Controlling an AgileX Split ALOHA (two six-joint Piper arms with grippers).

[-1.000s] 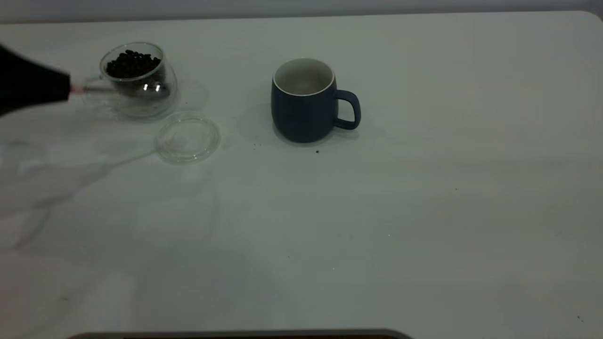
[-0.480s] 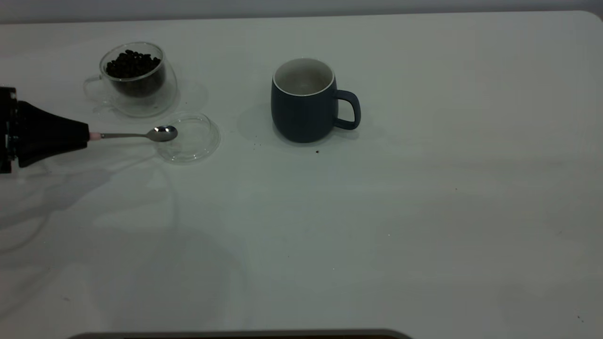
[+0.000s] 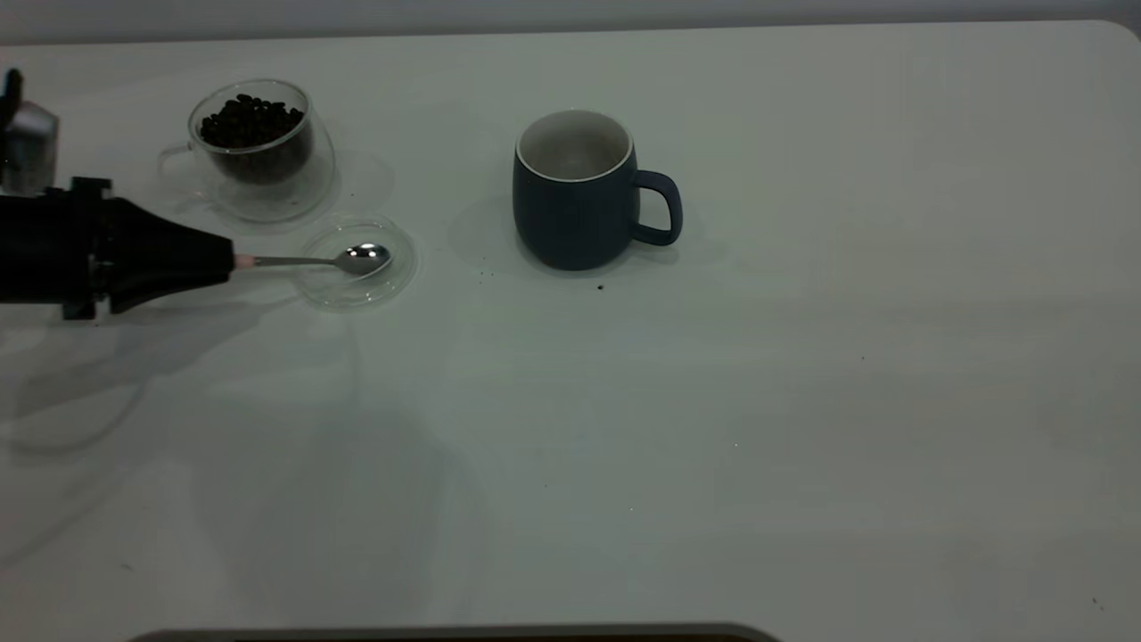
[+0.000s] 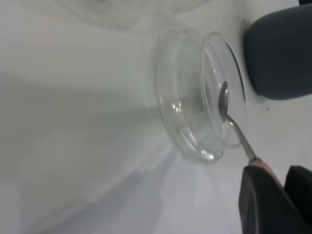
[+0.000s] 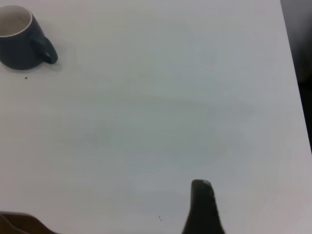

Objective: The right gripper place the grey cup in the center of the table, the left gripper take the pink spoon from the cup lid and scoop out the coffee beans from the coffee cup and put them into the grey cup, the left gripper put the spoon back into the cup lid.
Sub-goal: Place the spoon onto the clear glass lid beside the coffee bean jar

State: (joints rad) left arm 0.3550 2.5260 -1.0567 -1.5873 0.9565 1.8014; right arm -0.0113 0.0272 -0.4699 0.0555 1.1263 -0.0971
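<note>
My left gripper [image 3: 225, 260] is shut on the pink handle of the pink spoon [image 3: 357, 259] at the table's left. The silver bowl hangs over the middle of the clear cup lid [image 3: 397, 272], whether touching I cannot tell. The left wrist view shows the spoon [image 4: 225, 105] inside the lid's rim [image 4: 178, 129], with my left gripper [image 4: 273, 178] behind it. The glass coffee cup [image 3: 267, 183] with coffee beans [image 3: 250, 120] stands behind the lid. The grey cup [image 3: 575, 214] stands upright near the centre, handle to the right. My right gripper [image 5: 202, 207] is far from it, over bare table.
The white table [image 3: 802, 401] carries a few dark specks in front of the grey cup. The grey cup also shows in the left wrist view [image 4: 280, 53] and the right wrist view [image 5: 19, 48]. The table's right edge [image 5: 295, 97] runs along the right wrist view.
My left gripper came forward from beside the coffee cup and then moved right. The spoon bowl went from in front of the glass cup to over the lid's middle.
</note>
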